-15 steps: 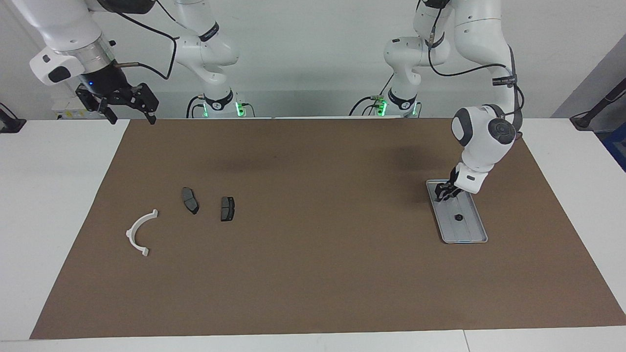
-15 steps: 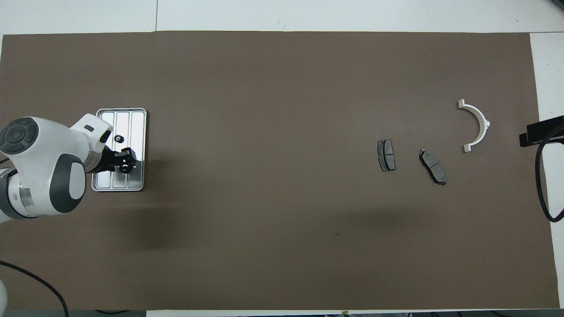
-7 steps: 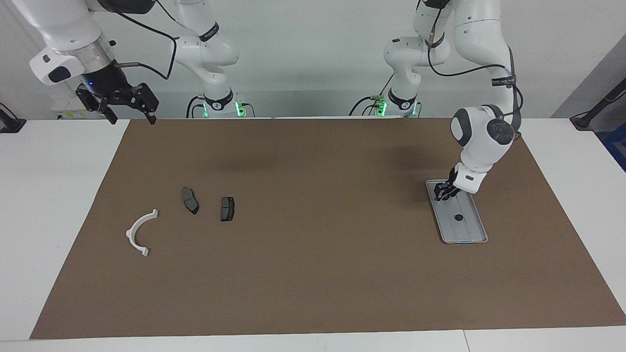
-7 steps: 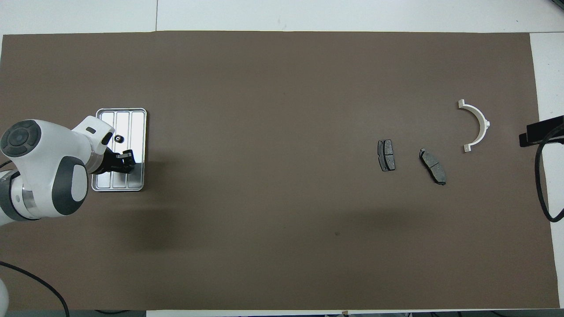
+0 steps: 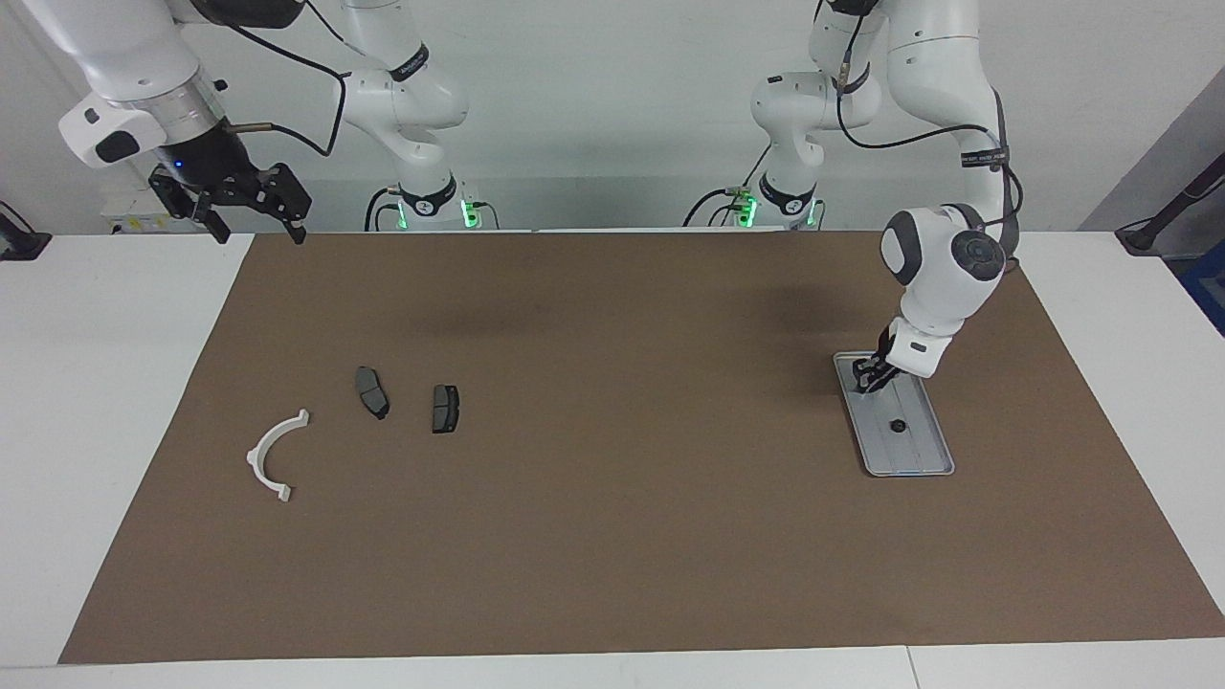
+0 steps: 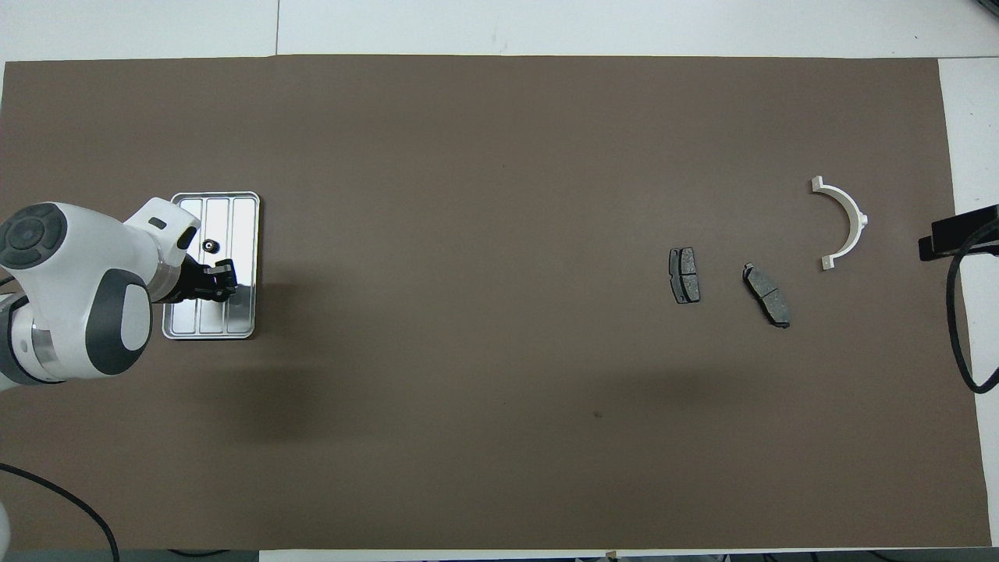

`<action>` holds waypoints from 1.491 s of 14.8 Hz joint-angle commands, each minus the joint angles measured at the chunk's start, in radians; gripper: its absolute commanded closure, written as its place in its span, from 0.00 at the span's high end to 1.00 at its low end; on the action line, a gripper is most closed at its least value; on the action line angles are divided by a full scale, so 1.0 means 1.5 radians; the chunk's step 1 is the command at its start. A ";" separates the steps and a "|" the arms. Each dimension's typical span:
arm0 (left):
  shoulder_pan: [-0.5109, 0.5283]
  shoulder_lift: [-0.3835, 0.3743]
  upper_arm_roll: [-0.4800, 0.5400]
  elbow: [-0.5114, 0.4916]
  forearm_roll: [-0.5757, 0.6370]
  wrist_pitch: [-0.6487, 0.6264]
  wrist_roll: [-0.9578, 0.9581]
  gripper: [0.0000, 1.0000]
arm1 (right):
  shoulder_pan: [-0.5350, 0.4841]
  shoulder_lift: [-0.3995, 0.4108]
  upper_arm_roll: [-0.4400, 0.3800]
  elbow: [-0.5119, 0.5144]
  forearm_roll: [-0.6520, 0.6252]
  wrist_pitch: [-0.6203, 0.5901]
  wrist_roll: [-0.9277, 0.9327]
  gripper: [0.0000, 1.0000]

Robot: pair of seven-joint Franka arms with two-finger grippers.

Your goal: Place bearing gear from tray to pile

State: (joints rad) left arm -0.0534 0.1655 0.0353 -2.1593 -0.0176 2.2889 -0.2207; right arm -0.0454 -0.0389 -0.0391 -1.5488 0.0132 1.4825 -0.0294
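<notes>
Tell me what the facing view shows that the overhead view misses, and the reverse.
Only the facing view: the whole right gripper, open, raised at the right arm's end, waiting.
Only the overhead view: nothing extra.
Both: the left gripper over the tray, a small dark part lying in it, two brake pads and a white bracket.

Tray [image 6: 244, 234]: bare metal, silver-grey, ridged, glossy w/ glare. Table mat [image 5: 612, 536]: matt brown, paper-like, smooth. 2 brake pads [image 6: 684, 275] [image 6: 766, 294]: dark grey, dull, grainy faces. Half-ring bracket [image 5: 273, 457]: white, smooth, looks plastic. Arm shells [image 5: 943, 268]: glossy white plastic.
</notes>
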 commanded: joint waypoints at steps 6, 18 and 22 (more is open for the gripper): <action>-0.137 -0.001 0.005 0.125 0.003 -0.079 -0.287 0.00 | -0.010 -0.001 0.005 -0.003 -0.009 -0.003 -0.022 1.00; -0.343 0.177 0.009 0.260 0.018 -0.016 -0.573 0.00 | 0.010 0.108 -0.005 0.133 -0.007 0.054 -0.020 1.00; -0.352 0.180 0.009 0.234 0.019 0.007 -0.575 0.00 | 0.082 0.178 -0.003 0.204 -0.004 0.082 0.018 1.00</action>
State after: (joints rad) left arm -0.5580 0.4320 0.0359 -1.7877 -0.0094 2.2685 -1.0635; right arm 0.0250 0.1451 -0.0409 -1.3467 0.0135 1.6013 -0.0274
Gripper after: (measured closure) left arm 0.652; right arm 0.000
